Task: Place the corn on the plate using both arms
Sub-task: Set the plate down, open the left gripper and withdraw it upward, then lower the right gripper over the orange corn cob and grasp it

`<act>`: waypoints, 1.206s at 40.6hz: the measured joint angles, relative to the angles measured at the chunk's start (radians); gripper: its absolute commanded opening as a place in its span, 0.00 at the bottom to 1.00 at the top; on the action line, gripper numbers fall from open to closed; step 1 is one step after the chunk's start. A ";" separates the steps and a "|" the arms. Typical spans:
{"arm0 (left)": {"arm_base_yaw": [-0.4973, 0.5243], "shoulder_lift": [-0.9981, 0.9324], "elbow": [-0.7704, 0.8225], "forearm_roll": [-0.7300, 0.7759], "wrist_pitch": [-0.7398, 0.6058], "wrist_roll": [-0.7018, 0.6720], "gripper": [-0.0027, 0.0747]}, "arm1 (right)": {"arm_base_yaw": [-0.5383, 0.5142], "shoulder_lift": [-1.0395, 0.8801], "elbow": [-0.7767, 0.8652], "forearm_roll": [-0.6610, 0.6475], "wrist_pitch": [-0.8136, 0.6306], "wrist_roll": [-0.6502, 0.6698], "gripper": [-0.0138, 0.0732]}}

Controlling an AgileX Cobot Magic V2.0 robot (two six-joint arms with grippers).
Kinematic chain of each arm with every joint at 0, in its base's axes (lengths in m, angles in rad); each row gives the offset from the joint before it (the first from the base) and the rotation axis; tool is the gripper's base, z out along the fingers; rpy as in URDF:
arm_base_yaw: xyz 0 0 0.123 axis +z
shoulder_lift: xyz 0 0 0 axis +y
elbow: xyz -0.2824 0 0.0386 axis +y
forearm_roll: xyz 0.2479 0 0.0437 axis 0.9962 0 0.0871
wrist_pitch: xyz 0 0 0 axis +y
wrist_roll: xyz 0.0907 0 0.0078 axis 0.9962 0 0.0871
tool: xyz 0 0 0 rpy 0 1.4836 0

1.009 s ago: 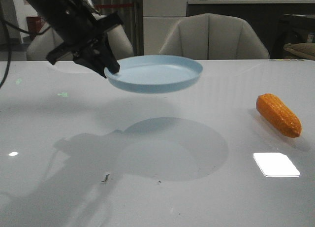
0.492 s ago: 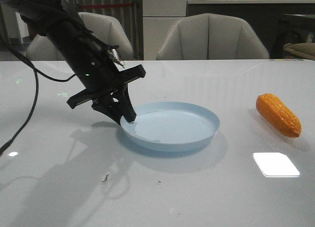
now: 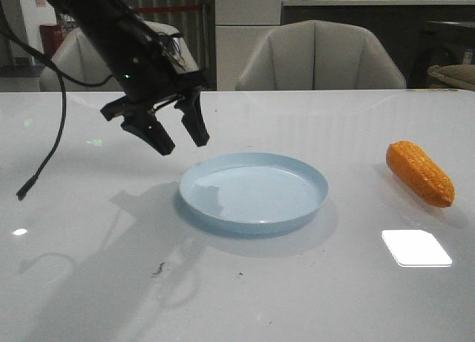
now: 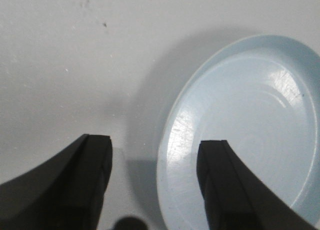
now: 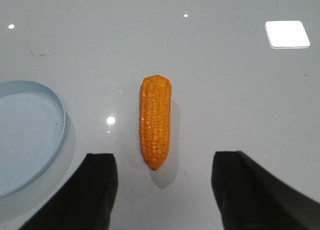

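Now your right gripper is the nearer one: spread wide, it hangs over the corn, whose long axis runs between its fingers, lying on the table right of the plate.

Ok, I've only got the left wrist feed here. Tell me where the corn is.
Observer: The corn lies on the table to the right of the plate, apart from it, nothing touching it.
Operator: Report the right tool.
Observer: The right tool is open. In its wrist view the corn sits lengthwise in line with the gap between its fingers, not gripped.
Operator: Give me my left tool's position from the front.
Observer: The left tool hangs open in the air above the plate's left rim, clear of it, with the plate flat on the table.
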 measured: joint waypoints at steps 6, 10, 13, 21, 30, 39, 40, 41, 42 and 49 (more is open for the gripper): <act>0.063 -0.014 -0.132 0.048 0.051 0.000 0.62 | 0.000 0.000 0.000 0.000 0.000 0.000 0.76; 0.093 -0.068 -0.177 0.099 0.008 0.000 0.62 | 0.000 0.007 -0.017 0.000 0.015 0.000 0.76; 0.110 -0.130 -0.190 0.161 -0.043 0.000 0.62 | 0.000 0.023 -0.050 0.000 0.040 0.000 0.76; 0.116 -0.345 -0.138 0.341 -0.157 0.001 0.62 | 0.000 0.146 -0.195 0.000 0.104 0.000 0.76; 0.122 -0.591 0.248 0.383 -0.346 0.001 0.62 | 0.000 0.374 -0.383 0.000 0.158 0.000 0.76; 0.158 -0.930 0.770 0.385 -0.617 0.001 0.62 | 0.001 0.602 -0.614 0.000 0.249 -0.006 0.76; 0.163 -0.963 0.822 0.385 -0.637 0.001 0.62 | 0.001 0.633 -0.638 -0.001 0.270 -0.008 0.76; 0.168 -1.004 0.859 0.385 -0.660 0.001 0.62 | 0.001 0.656 -0.669 -0.001 0.288 -0.009 0.76; 0.171 -1.034 0.893 0.385 -0.675 0.001 0.62 | 0.002 0.679 -0.692 -0.001 0.306 -0.009 0.76; 0.191 -1.218 1.064 0.385 -0.731 0.001 0.62 | 0.012 0.861 -0.831 -0.001 0.442 -0.025 0.76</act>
